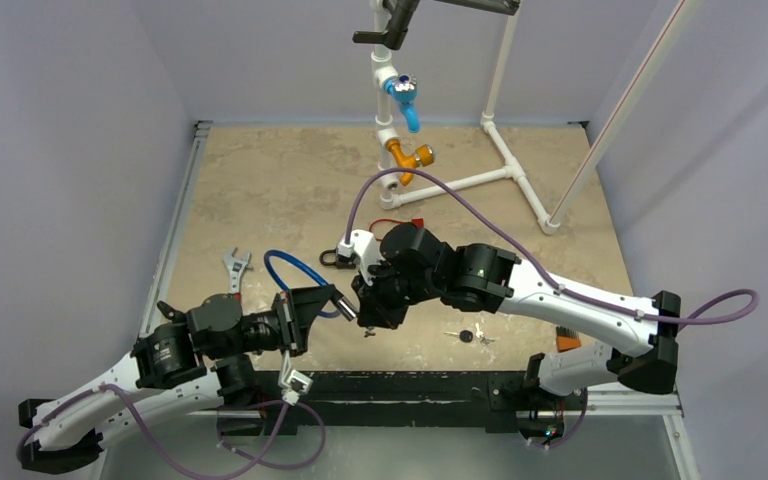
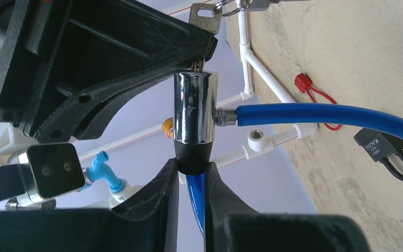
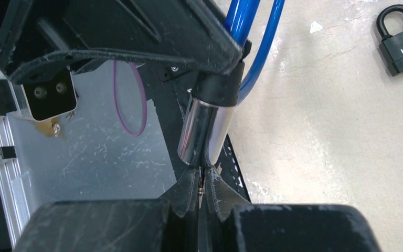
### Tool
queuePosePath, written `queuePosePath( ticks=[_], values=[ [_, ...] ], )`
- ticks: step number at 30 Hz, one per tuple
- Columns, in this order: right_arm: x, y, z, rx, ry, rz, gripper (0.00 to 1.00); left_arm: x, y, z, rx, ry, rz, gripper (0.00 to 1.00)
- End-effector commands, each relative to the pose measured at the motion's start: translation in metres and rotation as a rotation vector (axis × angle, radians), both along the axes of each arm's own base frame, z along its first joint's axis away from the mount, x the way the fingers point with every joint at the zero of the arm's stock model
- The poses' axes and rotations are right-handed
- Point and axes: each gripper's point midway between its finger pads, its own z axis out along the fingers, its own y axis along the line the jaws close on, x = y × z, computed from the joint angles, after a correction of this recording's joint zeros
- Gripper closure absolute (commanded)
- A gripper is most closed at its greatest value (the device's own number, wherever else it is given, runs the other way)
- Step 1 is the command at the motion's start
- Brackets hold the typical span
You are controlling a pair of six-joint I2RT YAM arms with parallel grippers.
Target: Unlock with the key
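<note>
A blue cable lock (image 1: pixel 290 268) has a chrome cylinder (image 2: pixel 195 107) with a black end cap. My left gripper (image 2: pixel 192 168) is shut on that black cap and holds the cylinder off the table. The right gripper (image 3: pixel 203 176) meets the cylinder's (image 3: pixel 204 128) other end, shut on the key (image 3: pixel 201 185), whose thin metal edge shows between the pads. The key's blade (image 2: pixel 198 65) enters the cylinder's top. A spare key (image 2: pixel 204 18) hangs on the ring above. In the top view both grippers (image 1: pixel 332 300) (image 1: pixel 368 318) meet near the table's front middle.
A black padlock (image 1: pixel 332 258) lies behind the grippers, a red tag (image 1: pixel 415 224) beyond it. A wrench (image 1: pixel 235 265) lies at the left, and loose keys (image 1: pixel 472 336) at the front right. A white pipe frame with blue and orange taps (image 1: pixel 405 100) stands at the back.
</note>
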Motion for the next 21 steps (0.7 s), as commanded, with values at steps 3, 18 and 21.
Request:
queuePosePath(
  ticks=[3, 18, 21],
  values=[
    [0.047, 0.059, 0.141, 0.479, -0.287, -0.057, 1.00, -0.059, -0.028, -0.018, -0.002, 0.088, -0.344, 1.00],
    [0.048, 0.053, 0.130, 0.358, -0.276, -0.048, 0.50, -0.032, -0.019, -0.027, -0.005, 0.227, -0.144, 1.00],
    [0.055, 0.046, 0.120, 0.324, -0.282, -0.097, 0.46, -0.018, -0.017, -0.033, -0.015, 0.282, -0.049, 1.00]
  ],
)
